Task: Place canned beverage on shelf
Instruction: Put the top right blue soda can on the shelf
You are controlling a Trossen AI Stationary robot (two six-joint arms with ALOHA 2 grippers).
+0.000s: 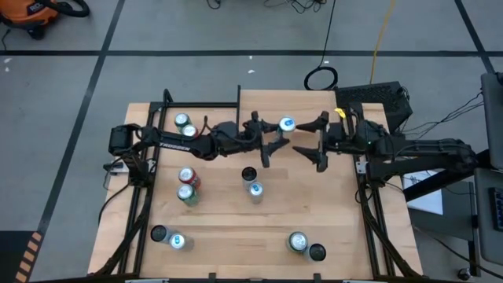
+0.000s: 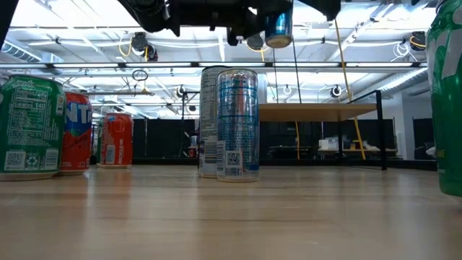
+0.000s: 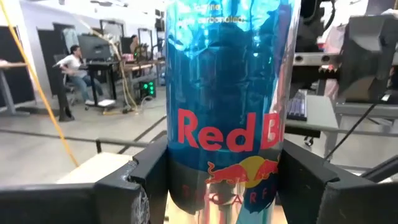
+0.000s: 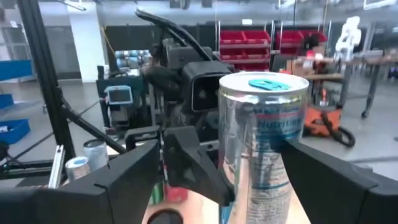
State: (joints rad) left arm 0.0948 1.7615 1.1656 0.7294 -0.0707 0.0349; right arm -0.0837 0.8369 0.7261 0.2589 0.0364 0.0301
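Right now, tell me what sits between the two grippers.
In the high view, the blue Red Bull can stands upright between the left gripper, which clamps it, and the open right gripper. The right wrist view shows the same.

A slim silver-and-blue can (image 4: 264,146) with a blue pull tab stands upright between the right gripper (image 4: 249,186), whose two dark fingers (image 4: 106,183) sit wide apart on either side of it, not touching. Just behind the can, the left gripper (image 4: 199,155) clasps it from the far side. Red bins (image 4: 249,46) line shelving in the room beyond.
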